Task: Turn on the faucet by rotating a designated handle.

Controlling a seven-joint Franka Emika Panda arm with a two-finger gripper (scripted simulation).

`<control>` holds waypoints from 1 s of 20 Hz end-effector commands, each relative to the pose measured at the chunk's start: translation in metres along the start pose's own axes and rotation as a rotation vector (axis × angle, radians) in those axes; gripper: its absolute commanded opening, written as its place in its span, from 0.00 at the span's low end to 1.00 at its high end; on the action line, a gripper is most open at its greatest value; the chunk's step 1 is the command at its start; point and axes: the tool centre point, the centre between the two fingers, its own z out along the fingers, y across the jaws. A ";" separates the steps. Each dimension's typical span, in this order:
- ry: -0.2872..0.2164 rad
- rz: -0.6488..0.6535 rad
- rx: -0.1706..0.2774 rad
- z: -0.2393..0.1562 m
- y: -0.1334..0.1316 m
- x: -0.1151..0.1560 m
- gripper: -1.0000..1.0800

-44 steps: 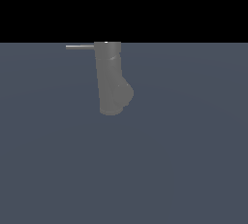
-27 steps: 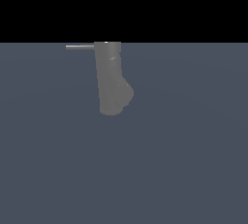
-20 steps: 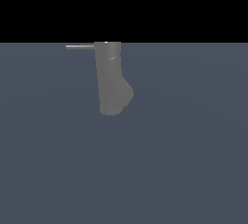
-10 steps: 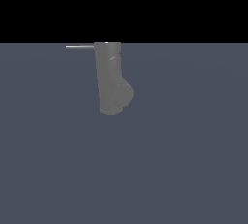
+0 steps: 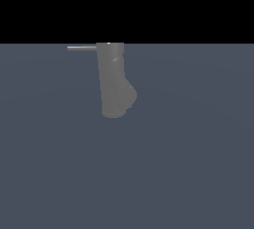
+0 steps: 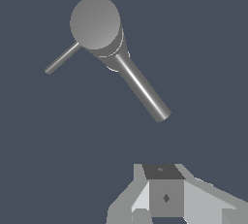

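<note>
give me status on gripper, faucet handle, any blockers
Gripper clear of the faucet, jaw state unclear. Handle untouched, sticking out toward the exterior view's left. Nothing in the way.

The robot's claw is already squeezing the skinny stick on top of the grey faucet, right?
No. The gripper is not touching the handle. The wrist view shows the rod sticking out from the top of the faucet with bare floor between it and the gripper; the exterior view shows the handle alone.
</note>
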 end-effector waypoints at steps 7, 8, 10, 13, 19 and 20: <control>-0.011 0.208 0.005 0.028 -0.041 0.044 0.00; -0.012 0.232 0.004 0.031 -0.046 0.049 0.00; -0.012 0.281 0.002 0.040 -0.056 0.059 0.00; -0.009 0.354 -0.002 0.053 -0.071 0.072 0.00; 0.004 0.498 -0.015 0.082 -0.101 0.098 0.00; 0.007 0.522 -0.018 0.088 -0.106 0.102 0.00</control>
